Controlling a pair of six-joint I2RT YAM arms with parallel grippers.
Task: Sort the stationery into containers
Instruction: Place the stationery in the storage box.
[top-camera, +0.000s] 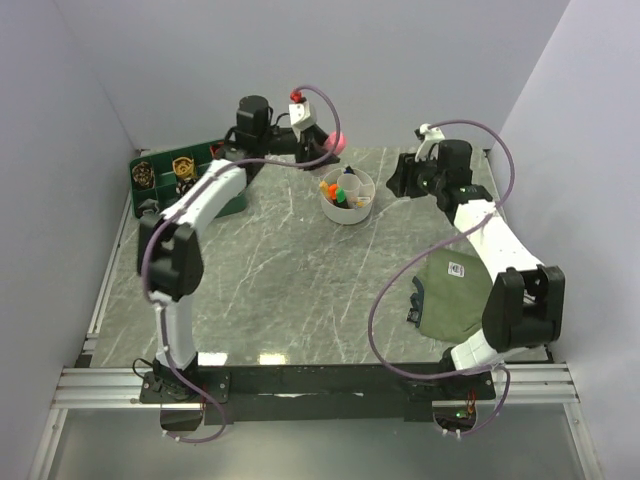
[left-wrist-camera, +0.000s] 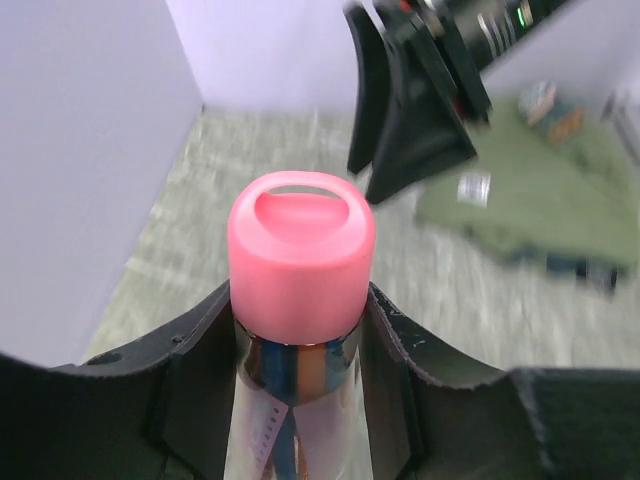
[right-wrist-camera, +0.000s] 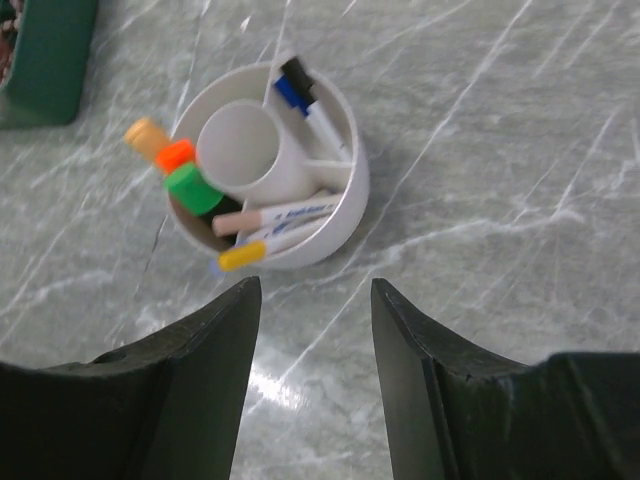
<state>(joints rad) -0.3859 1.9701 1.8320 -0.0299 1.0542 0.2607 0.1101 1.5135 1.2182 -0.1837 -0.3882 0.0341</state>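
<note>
My left gripper (top-camera: 328, 146) is shut on a thick pink marker (left-wrist-camera: 300, 250), pink cap end out, held in the air at the back of the table just left of and above the white round bowl (top-camera: 362, 211). The bowl (right-wrist-camera: 350, 190) holds several pens: an orange-capped marker (right-wrist-camera: 176, 154), a green-capped marker (right-wrist-camera: 186, 187), a tan pen (right-wrist-camera: 270, 216), a yellow-capped pen (right-wrist-camera: 243, 255) and a blue-capped white pen (right-wrist-camera: 305, 105). My right gripper (right-wrist-camera: 312, 300) is open and empty, to the right of the bowl, above the table.
The dark green compartment tray (top-camera: 160, 178) with coiled bands stands at the back left. The olive-green cloth pouch (top-camera: 455, 292) lies at the right near my right arm. Walls close in the table on the left, back and right.
</note>
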